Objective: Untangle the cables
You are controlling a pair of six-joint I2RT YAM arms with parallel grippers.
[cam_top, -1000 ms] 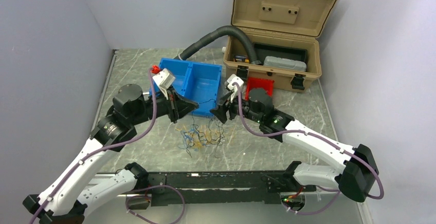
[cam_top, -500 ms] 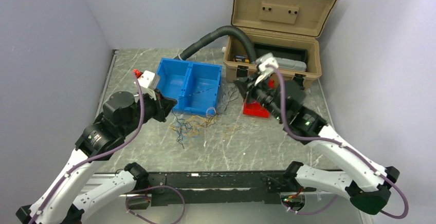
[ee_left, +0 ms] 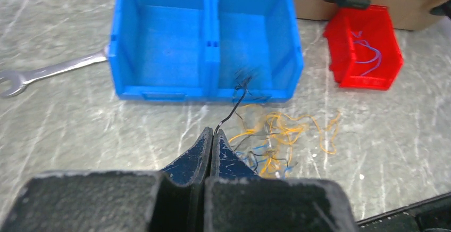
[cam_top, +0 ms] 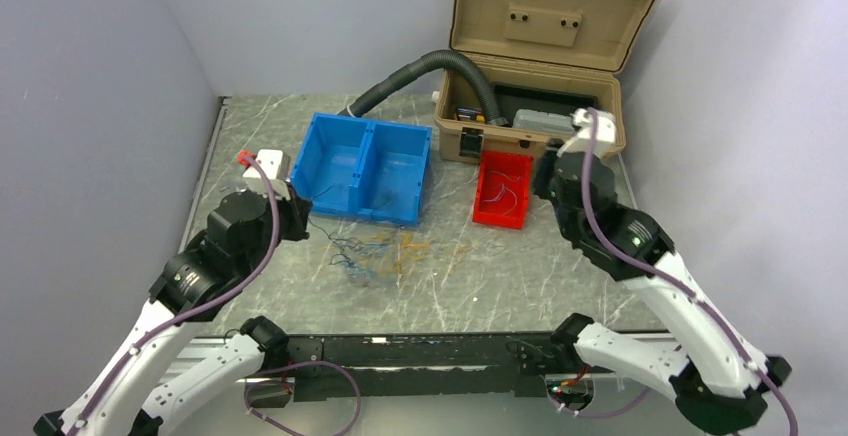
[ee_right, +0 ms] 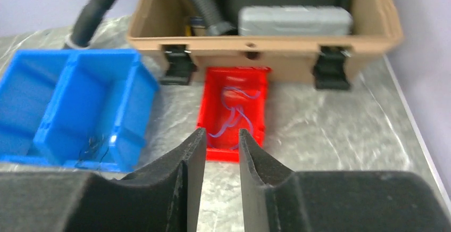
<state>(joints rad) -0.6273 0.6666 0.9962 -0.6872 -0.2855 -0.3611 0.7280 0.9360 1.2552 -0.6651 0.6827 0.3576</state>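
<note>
Left gripper (ee_left: 214, 134) pressed tight on a single black wire (ee_left: 234, 100), which runs up to the front wall of the blue bin (ee_left: 159, 92). The remaining cables (ee_left: 276, 136) lie knotted on the table (ee_left: 64, 136) just before it. A slow, steady draw should free the strand without dragging the knot. Right gripper (ee_right: 218, 136), slightly parted and empty, hovers near the red bin (ee_right: 204, 116).

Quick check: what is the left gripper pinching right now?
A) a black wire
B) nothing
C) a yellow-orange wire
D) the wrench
A: in the left wrist view the left gripper has its jaws shut on a thin black wire that runs up to the front wall of the blue bin.
</note>
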